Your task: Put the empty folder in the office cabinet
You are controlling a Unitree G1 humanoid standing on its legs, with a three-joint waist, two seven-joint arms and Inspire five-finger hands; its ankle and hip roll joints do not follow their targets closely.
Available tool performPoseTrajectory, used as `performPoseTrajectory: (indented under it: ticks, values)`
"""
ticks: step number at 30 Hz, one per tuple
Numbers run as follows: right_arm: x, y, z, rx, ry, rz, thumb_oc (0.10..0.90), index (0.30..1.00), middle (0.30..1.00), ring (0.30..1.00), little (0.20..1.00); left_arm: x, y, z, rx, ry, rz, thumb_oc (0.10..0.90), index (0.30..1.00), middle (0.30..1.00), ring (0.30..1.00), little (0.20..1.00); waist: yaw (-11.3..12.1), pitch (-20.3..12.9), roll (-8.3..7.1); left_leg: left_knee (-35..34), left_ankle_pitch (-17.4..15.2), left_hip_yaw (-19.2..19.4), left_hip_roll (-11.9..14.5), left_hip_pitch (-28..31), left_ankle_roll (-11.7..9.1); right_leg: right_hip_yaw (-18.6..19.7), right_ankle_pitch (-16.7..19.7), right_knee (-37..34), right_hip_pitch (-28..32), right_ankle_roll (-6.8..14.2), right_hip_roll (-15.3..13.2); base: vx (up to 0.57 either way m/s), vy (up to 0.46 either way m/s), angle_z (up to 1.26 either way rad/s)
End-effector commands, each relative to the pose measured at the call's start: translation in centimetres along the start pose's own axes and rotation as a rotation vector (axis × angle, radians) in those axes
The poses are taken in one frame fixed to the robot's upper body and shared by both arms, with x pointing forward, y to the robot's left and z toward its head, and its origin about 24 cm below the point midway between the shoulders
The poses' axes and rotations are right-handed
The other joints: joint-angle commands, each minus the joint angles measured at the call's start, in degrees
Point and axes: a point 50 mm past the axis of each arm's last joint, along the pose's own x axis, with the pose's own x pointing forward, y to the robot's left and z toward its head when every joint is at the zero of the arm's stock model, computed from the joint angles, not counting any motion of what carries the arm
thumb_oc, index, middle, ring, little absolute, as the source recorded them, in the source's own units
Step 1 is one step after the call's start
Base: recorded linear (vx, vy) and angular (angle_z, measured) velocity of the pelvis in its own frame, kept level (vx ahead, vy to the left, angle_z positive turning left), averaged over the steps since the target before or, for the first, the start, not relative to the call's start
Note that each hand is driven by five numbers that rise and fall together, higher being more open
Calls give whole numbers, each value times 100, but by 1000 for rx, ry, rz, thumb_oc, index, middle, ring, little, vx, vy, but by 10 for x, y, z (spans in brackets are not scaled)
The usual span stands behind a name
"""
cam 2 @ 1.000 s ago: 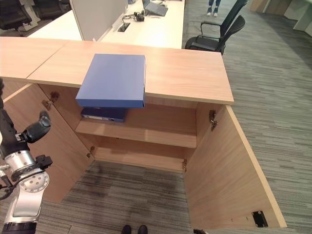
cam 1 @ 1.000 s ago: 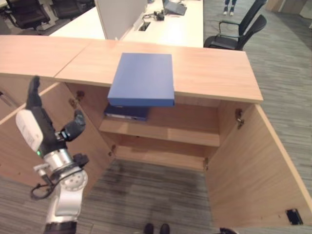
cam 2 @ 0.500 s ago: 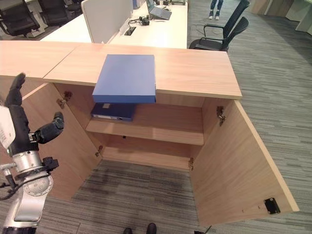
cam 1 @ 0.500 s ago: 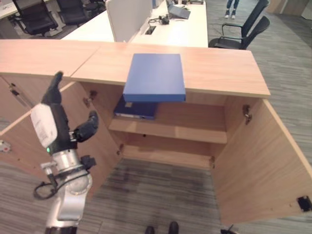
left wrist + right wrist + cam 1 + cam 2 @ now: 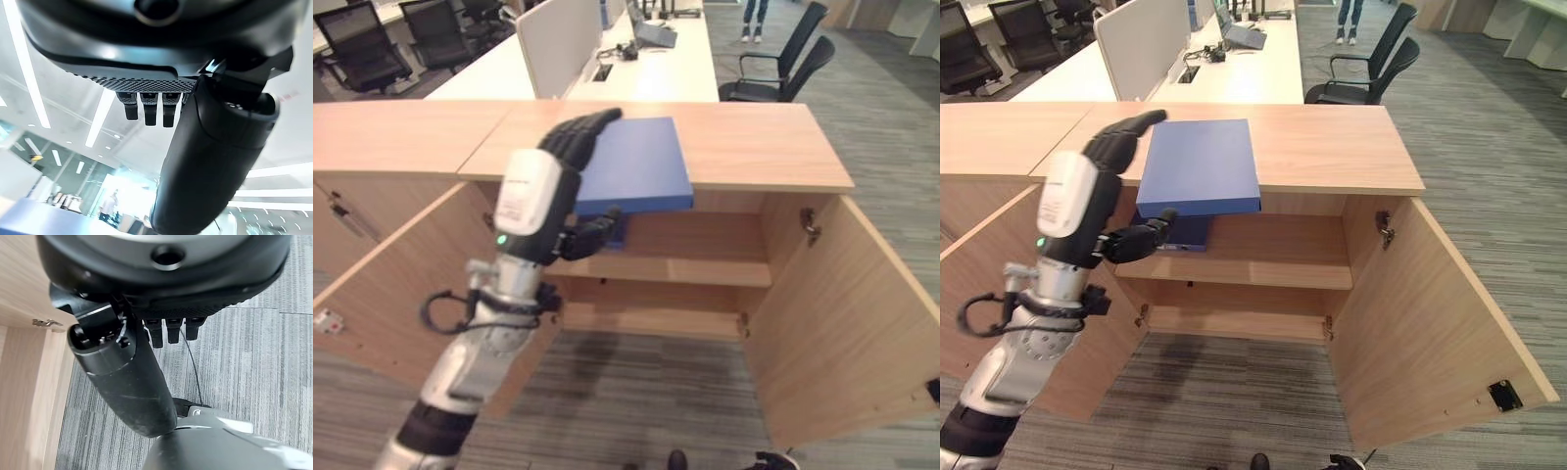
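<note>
Nothing readable anywhere here, honestly; no text, labels or numbers I can make out on anything.

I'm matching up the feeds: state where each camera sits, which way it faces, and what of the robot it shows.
Left eye: head, looking down at the open cabinet; left hand raised by the blue folder.
Right eye: the same scene.
Left wrist: along that hand, up at the ceiling.
Right wrist: along the right hand, down at the carpet.

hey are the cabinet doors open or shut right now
Open. Both cabinet doors swing outward, exposing the shelf and a dark folder on it.
</note>
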Motion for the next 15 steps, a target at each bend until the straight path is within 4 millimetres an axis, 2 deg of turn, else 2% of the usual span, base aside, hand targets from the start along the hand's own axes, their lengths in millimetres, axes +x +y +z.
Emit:
performPoseTrajectory:
  ticks: [1,3,4,6,8,11,13,15]
  values:
    - [-1,17,-3,-51,3,57,800,900,900,900,900,24,23,12,66,-135,95,800,900,900,900,900,2,-489,-303,-42,-415,13,-88,-113,-3,251,-474,12,359,614,-269,30,27,-10]
    - [-1,17,-4,-59,6,59,800,900,900,900,900,29,16,13,61,-142,64,800,900,900,900,900,-26,-514,-303,-42,-437,43,-83,-91,1,277,-470,12,362,620,-268,30,22,-4]
    - [-1,17,-7,-73,14,58,800,900,900,900,900,32,6,11,58,-126,24,800,900,900,900,900,-72,-548,-305,-42,-465,72,-84,-59,10,311,-478,12,378,626,-264,25,17,-4]
    - [-1,17,-7,-71,14,58,800,900,900,900,900,33,5,11,58,-128,24,800,900,900,900,900,-60,-546,-305,-42,-466,75,-83,-59,10,314,-478,12,378,626,-263,21,16,-8]
    - [-1,15,-9,-79,22,52,800,900,900,900,900,39,-10,1,112,-83,-31,800,900,900,900,900,-135,-590,-300,-42,-493,114,-78,-21,16,356,-484,12,391,634,-263,33,25,-9]
    - [-1,15,-9,-78,22,51,800,900,900,900,900,42,-13,-2,130,-75,-37,800,900,900,900,900,-129,-592,-298,-42,-497,127,-77,-13,15,370,-484,12,394,633,-262,8,9,-7]
    - [-1,10,-9,-84,25,38,800,900,900,900,900,49,-19,-17,228,-16,-73,800,900,900,900,900,-186,-606,-282,-42,-515,157,-78,-6,19,402,-479,12,389,646,-263,4,18,-20]
    - [-1,10,-9,-86,27,39,800,900,900,900,900,49,-20,-22,247,9,-76,800,900,900,900,900,-186,-607,-280,-42,-522,161,-78,0,22,420,-475,12,387,648,-263,6,11,-15]
